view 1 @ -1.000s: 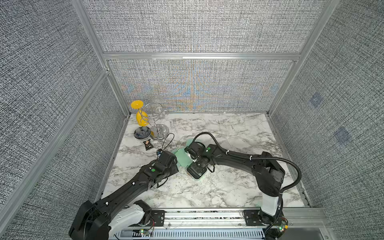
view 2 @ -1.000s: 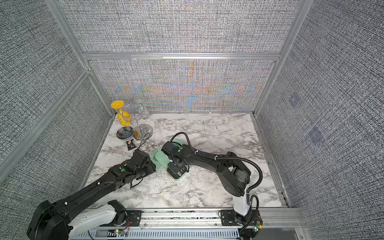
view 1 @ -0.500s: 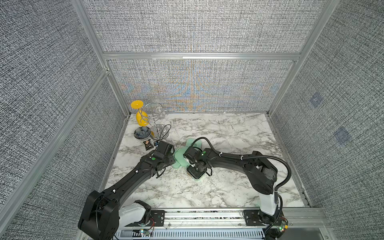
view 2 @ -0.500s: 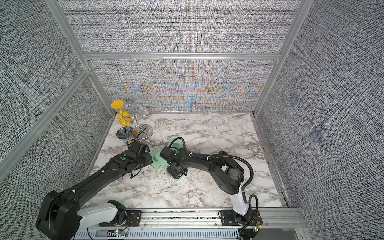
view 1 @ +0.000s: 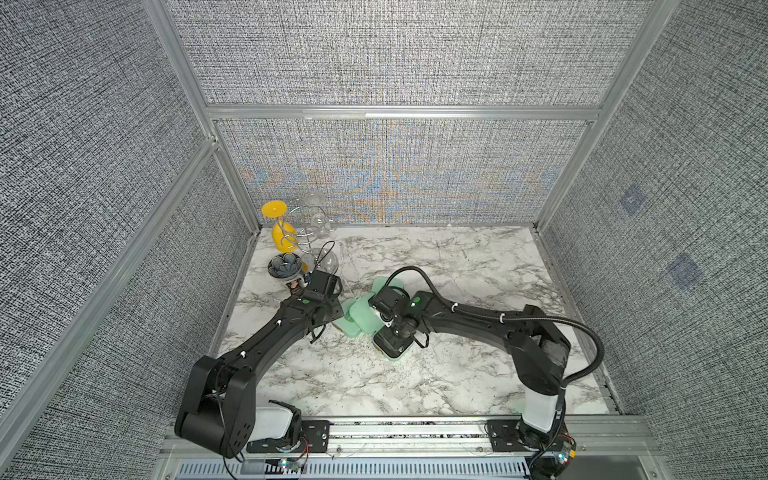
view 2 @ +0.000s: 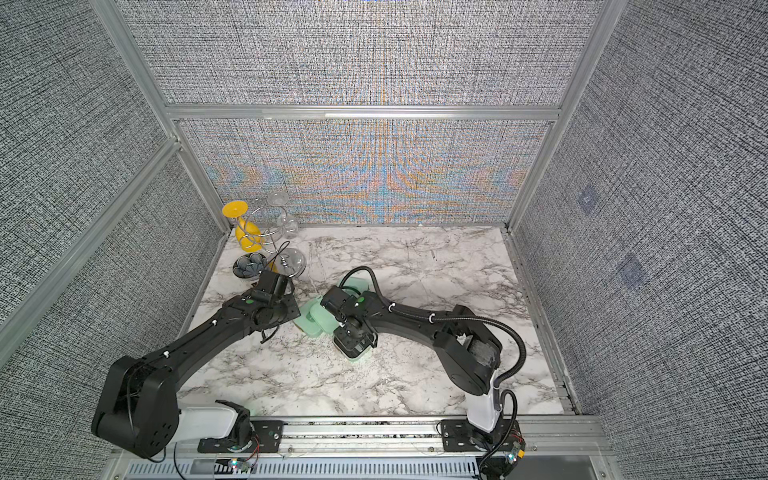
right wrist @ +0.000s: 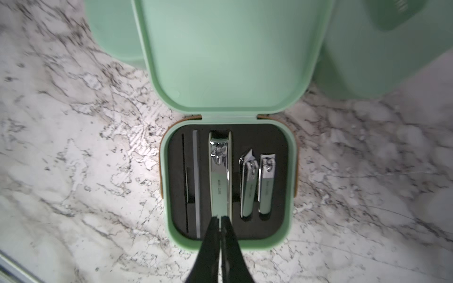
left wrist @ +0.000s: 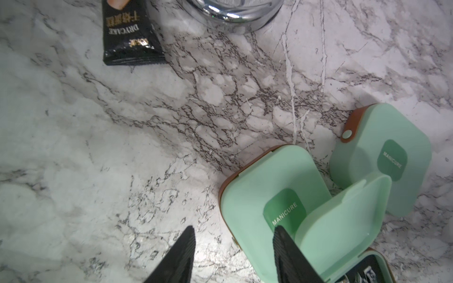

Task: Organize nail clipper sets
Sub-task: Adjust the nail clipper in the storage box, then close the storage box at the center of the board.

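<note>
Most of the sorting looks done. Two cases (left wrist: 257, 196) (left wrist: 382, 152) lie closed on the tabletop (view 1: 457, 374), side by side and just behind the third. The third case (right wrist: 230, 242) is open beneath my right arm, its lid (right wrist: 230, 54) tipped back against the closed pair. Its black insert holds a file (right wrist: 196, 183), a big clipper (right wrist: 219, 176) and two small clippers (right wrist: 247, 186) (right wrist: 266, 183), each lying in its own slot. A thin dark slot runs beside the file, and I cannot tell whether it is filled. No loose tool shows in any view.

My right jaws are nearly together, with only a slit between them, and their tips sit at the near end of the big clipper. I cannot tell whether they pinch it or merely touch it. My left jaws stand apart and hold nothing. One finger shows over the nearer closed case, and bare tabletop shows between the two.

I judge that what remains is letting go of the big clipper and closing that last lid.

A second ago my left arm (view 1: 291, 320) was nearer the front, beside the cases. It has since swung toward the back corner, near the packet (left wrist: 130, 36) and the dish (view 1: 284, 266). My right arm has barely shifted over the open case.
</note>
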